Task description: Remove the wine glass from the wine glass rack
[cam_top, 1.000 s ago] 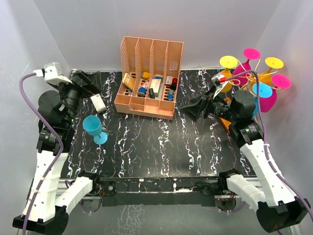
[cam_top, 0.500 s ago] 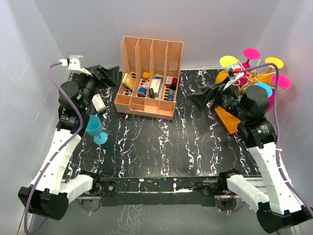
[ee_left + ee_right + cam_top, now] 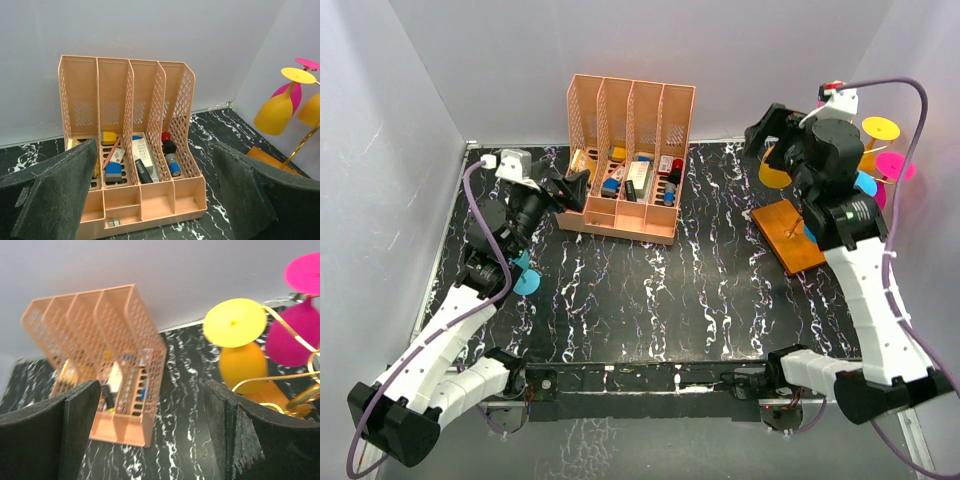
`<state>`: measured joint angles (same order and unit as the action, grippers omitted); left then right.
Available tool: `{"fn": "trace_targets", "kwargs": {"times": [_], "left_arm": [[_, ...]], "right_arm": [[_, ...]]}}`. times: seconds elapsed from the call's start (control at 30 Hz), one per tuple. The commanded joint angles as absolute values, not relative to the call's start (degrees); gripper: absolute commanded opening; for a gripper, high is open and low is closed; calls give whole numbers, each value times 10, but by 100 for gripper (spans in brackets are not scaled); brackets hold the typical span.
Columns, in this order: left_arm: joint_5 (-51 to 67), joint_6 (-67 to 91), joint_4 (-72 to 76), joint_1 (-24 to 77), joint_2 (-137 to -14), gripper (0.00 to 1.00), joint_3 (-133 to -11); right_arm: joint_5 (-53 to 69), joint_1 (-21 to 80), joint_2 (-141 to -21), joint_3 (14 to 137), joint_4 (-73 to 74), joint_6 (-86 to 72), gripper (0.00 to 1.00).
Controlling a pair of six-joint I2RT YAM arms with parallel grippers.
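The wine glass rack, gold wire [image 3: 876, 150] on an orange-brown wooden base [image 3: 790, 238], stands at the back right. Yellow [image 3: 880, 128], pink [image 3: 894, 166], blue [image 3: 865, 183] and orange-yellow [image 3: 772, 172] glasses hang on it upside down. My right gripper [image 3: 762, 133] is open and empty, raised beside the rack's left side. In its wrist view [image 3: 150, 440] a yellow glass [image 3: 242, 347] and a pink glass [image 3: 296, 337] hang ahead to the right. My left gripper [image 3: 570, 188] is open and empty [image 3: 155, 200], facing the organizer. A blue glass [image 3: 526, 278] stands on the table, partly hidden by my left arm.
A peach-pink slotted organizer [image 3: 625, 150] with small items stands at the back middle; it shows in the left wrist view [image 3: 130, 125] and the right wrist view [image 3: 107, 355]. White walls close the back and both sides of the black marbled table [image 3: 660, 290].
My left gripper has swung right and forward toward the organizer's left end. My right arm has risen and turned back toward the rack. The blue glass stays on the table.
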<state>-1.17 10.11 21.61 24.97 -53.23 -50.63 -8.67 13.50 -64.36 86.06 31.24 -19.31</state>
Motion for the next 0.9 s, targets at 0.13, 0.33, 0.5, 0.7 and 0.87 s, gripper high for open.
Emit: {"fn": "trace_targets", "kwargs": {"times": [0.13, 0.33, 0.5, 0.7, 0.87], "left_arm": [[-86, 38, 273, 304, -518, 97, -477], [-121, 30, 283, 321, -518, 97, -468], [-124, 24, 286, 332, -520, 97, -463], [-131, 19, 292, 339, -522, 97, -458], [-130, 18, 294, 344, -528, 97, -456]], "right_arm": [[-320, 133, -763, 1012, 387, -197, 89], [-321, 98, -800, 1035, 392, -195, 85], [-265, 57, -816, 1030, 393, -222, 79], [-212, 11, -820, 1010, 373, -234, 64], [-201, 3, -828, 997, 361, -233, 59]]}}
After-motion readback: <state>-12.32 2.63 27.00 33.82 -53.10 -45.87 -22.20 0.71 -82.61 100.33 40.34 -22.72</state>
